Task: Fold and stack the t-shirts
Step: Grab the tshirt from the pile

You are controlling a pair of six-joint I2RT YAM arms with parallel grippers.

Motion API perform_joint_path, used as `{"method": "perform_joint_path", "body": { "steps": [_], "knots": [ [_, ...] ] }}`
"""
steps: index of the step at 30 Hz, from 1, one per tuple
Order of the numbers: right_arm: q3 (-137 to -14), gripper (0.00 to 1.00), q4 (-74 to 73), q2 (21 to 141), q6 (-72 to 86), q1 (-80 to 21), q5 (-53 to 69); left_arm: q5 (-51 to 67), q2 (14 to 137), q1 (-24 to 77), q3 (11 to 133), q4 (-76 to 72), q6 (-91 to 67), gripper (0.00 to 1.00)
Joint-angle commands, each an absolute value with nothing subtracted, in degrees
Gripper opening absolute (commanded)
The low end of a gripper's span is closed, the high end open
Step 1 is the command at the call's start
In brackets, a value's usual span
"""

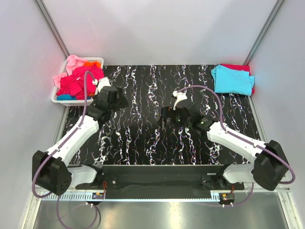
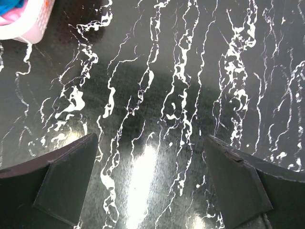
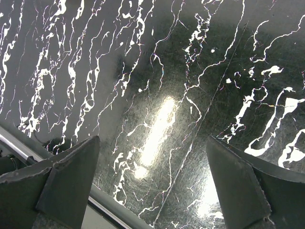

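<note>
Both left claw (image 2: 150,160) and right claw (image 3: 152,155) gape empty; crumpled crimson t-shirt (image 1: 71,86) fills basket (image 1: 57,99), cyan t-shirt (image 1: 232,79) lies folded.

left gripper (image 2: 151,188): jaws wide apart, empty | right gripper (image 3: 152,188): jaws wide apart, empty

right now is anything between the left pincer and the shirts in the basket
Nothing lies on the table between them. The open left pincer hangs just beside the white basket, so only the basket's own wall is in the way. The crimson t-shirt heaps above its rim and can likely be reached from above.
</note>
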State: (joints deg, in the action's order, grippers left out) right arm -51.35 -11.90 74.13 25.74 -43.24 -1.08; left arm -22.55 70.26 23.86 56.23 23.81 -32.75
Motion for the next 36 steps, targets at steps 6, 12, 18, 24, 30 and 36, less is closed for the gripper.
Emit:
{"method": "perform_joint_path", "body": {
  "steps": [6, 12, 18, 24, 30, 36],
  "knots": [
    [-54.7, 1.00, -10.6, 76.0, 24.8, -43.9, -4.0, -13.6, 73.5, 15.1, 64.8, 21.2, -31.7, 0.99],
    [-54.9, 1.00, -8.8, 77.8, 25.0, -43.9, -3.4, -0.4, 81.7, 3.1, 70.2, 20.6, -37.4, 0.99],
    [-52.8, 1.00, -5.5, 77.8, 23.7, -43.9, -2.8, 4.7, 91.0, -5.6, 77.9, 18.2, -37.5, 0.96],
    [-54.0, 1.00, -5.4, 81.1, 22.9, -43.9, -1.9, -4.8, 101.9, -6.9, 90.2, 21.7, -32.5, 0.91],
    [-56.5, 1.00, -5.6, 86.2, 22.2, -43.8, -1.7, -21.3, 106.8, -7.2, 94.3, 24.3, -33.9, 0.86],
    [-57.0, 1.00, -5.6, 88.7, 21.5, -43.8, -2.3, -28.3, 108.1, -7.7, 93.2, 25.4, -39.5, 0.86]
  ]
}}
